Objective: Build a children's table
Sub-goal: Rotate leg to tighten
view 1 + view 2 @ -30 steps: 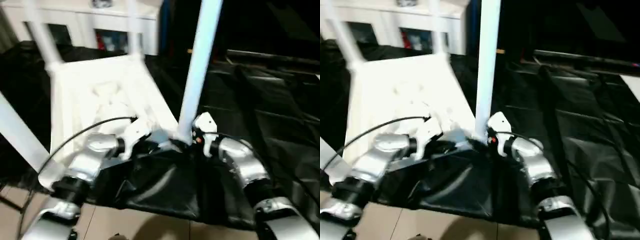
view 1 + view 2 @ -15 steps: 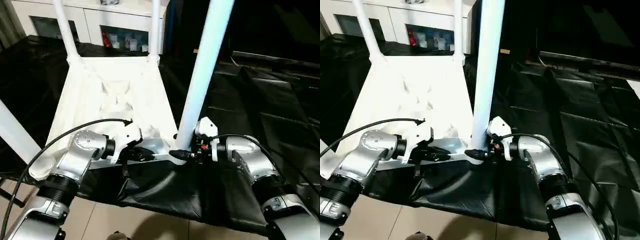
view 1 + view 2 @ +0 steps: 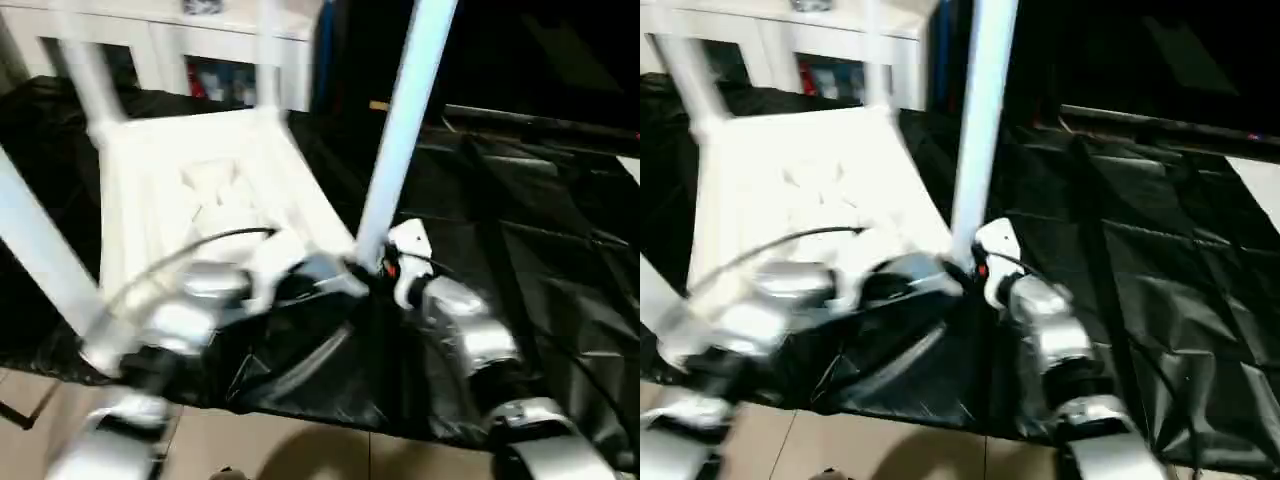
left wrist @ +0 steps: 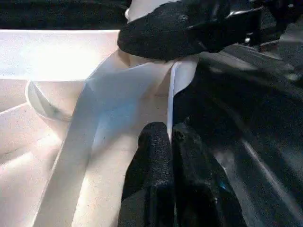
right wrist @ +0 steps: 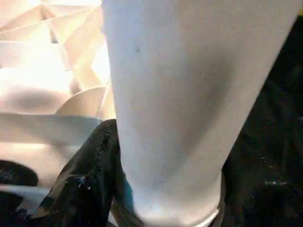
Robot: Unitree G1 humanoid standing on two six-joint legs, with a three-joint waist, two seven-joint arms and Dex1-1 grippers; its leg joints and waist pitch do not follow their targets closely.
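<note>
Left jaws (image 4: 170, 142): closed, the two black fingers (image 4: 150, 161) pressed together on a thin white rim at the near edge of the tabletop (image 3: 200, 190), beside the corner socket.
Right jaws (image 5: 156, 189): set around the base of the near right leg (image 3: 400, 130); one black finger (image 5: 90, 175) lies against the leg's side, the other shows dark at the tube's right side. Whether they press the leg or stand just off it, I cannot tell.
Near right leg: a white tapered tube, standing nearly upright in the near right corner socket, its top leaning a little to the right and out of view.
Tabletop: white plastic, lying upside down with its ribbed underside up, on a black sheet (image 3: 520, 240) that covers the counter. Its near edge runs under the left arm; the right forearm is off to the right of the tabletop.
Other legs: two stand at the far corners (image 3: 90, 80) (image 3: 268, 60); a fourth (image 3: 40, 260) rises at the near left corner, slanting up and to the left.
Arms: left wrist (image 3: 205, 290) and right wrist (image 3: 450, 310) meet at the near right corner, close together.
Background: a white cabinet (image 3: 200, 50) with glass-fronted doors behind the counter; pale tiled floor (image 3: 250, 440) below the sheet's front edge.
</note>
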